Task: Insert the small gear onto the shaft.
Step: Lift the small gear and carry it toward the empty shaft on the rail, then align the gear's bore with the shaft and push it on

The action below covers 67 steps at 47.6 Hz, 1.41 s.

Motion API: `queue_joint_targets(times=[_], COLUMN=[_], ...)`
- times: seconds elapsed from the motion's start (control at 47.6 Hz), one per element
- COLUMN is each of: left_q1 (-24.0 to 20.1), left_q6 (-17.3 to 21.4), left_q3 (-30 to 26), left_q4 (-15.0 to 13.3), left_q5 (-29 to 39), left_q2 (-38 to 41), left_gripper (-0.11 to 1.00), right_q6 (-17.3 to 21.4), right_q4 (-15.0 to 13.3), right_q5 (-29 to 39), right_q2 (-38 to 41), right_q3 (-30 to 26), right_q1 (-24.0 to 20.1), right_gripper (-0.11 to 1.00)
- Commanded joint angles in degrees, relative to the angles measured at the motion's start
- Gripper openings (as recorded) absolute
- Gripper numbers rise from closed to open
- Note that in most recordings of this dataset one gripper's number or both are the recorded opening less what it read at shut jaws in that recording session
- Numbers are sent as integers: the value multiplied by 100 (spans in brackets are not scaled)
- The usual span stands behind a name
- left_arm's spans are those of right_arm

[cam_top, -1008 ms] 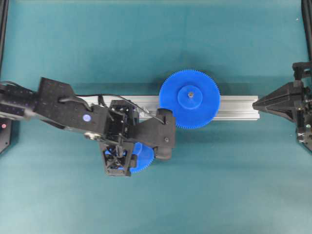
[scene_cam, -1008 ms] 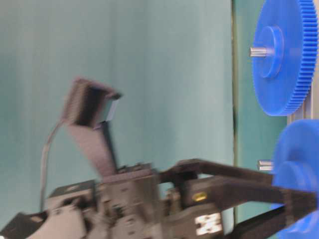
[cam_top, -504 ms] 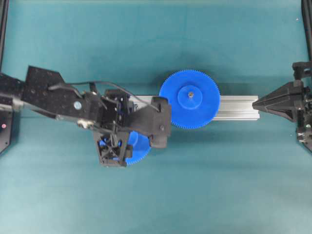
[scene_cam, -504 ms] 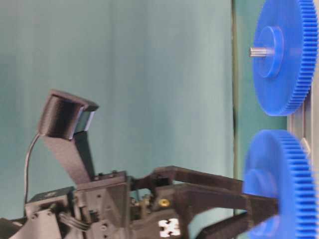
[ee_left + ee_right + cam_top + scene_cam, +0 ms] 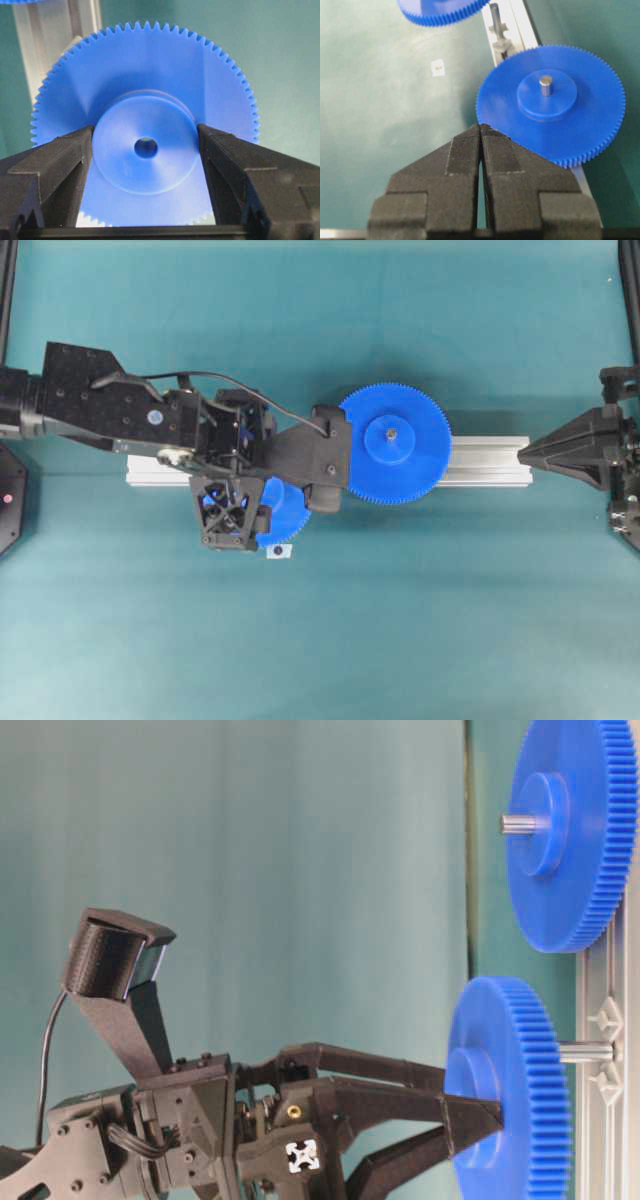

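The left end effector (image 5: 146, 150) grips the small gear (image 5: 145, 125) by its raised hub, one finger pressed on each side. In the table-level view the gear hangs at the lower right of the frame, lifted off the surface (image 5: 420, 620), with the shaft (image 5: 585, 1051) just behind it. The step in hand is alignment. The next move likely calls for centring the hub's hole on the pin, then pushing straight along it. Compared with a second ago, the gear has shifted up the overhead frame towards the rail (image 5: 480, 460). At the right edge, the right end effector (image 5: 480, 150) is closed on nothing.
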<state>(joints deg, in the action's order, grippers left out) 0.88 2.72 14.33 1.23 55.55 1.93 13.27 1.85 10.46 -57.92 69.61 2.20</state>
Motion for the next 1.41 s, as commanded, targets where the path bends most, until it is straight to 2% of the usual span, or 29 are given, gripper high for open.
queue_joint_targets(times=[0.0,0.441,0.735,1.008,1.386], left_q1=[-105,-334,-413,-475,-589], left_q6=[53,352,378,563,571], left_q3=[-193,-202,-220,-220,-193], left_q4=[9,9,26,26,26], left_q5=[-18,-158,-281,-369,-387], left_q2=[-229,-185,-88,26,141], left_gripper=[69,69,69,69,69], right_q6=[53,53,53,53,53], right_q4=[-9,0,-9,0,0], right_q5=[-44,-18,-9,-18,-9], right_q2=[26,-88,-88,-88,-123], right_q3=[-70,-62,-70,-62,-53], right_q1=[0,9,9,9,9], right_gripper=[3,3,3,3,3])
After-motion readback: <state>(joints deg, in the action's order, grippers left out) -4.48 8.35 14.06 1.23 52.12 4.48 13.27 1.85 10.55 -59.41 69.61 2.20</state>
